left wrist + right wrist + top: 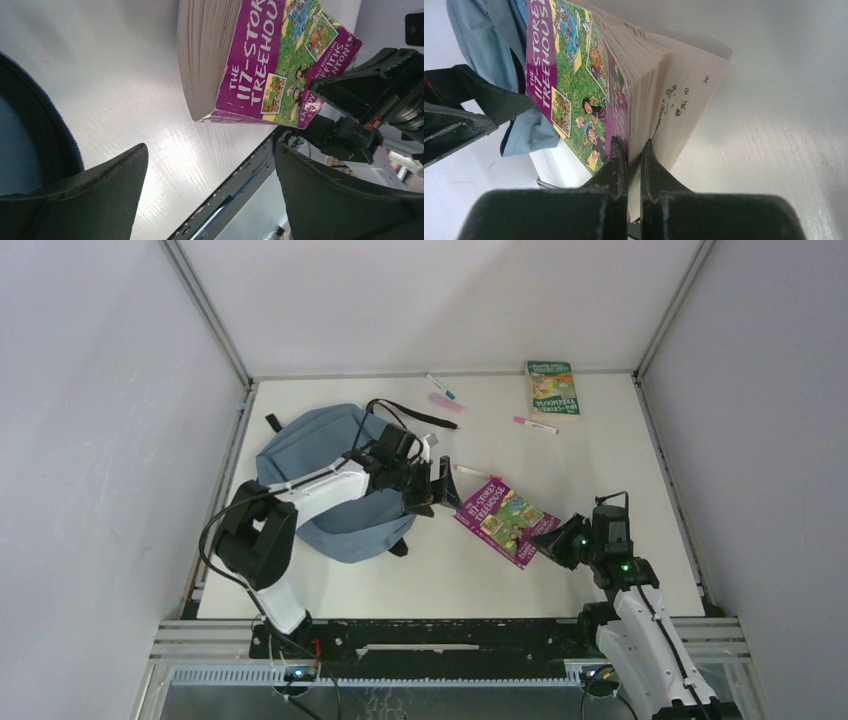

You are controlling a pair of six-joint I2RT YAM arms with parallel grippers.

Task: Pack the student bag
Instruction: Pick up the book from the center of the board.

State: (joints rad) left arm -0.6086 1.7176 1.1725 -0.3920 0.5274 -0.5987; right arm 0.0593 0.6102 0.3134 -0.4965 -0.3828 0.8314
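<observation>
- Step in hand, by judgement: bringing the purple Treehouse paperback [505,521] to the student bag [320,475]. The book is held up by one corner just right of the bag, not in it.
- Right gripper [631,150]: its jaws are clamped on the paperback at the corner farthest from the bag. They pinch the front cover and a sheaf of pages, and the rest of the pages gape open.
- Left gripper [210,150]: its jaws are wide apart and hold nothing. It sits at the bag's right edge, facing the book's nearer end, with the arm lying across the bag.
- The bag is slumped on its side, with black zip trim showing. Whether its mouth is open cannot be told.
- Next move, by judgement: the bag's mouth must be held or found open before the book goes in. A hold on only part of the pages risks the book splaying, so a fuller hold or a slide along the table is advisable.
- Also outside the bag: a green paperback [552,388] well to its far right, a pink marker [535,425] right of it, and a teal-capped marker [440,387] just beyond it.
- Surface: a white table [610,475], matt with a faint grain.
- Room: pale grey panel walls [100,390] with metal corner posts, closing in three sides.
</observation>
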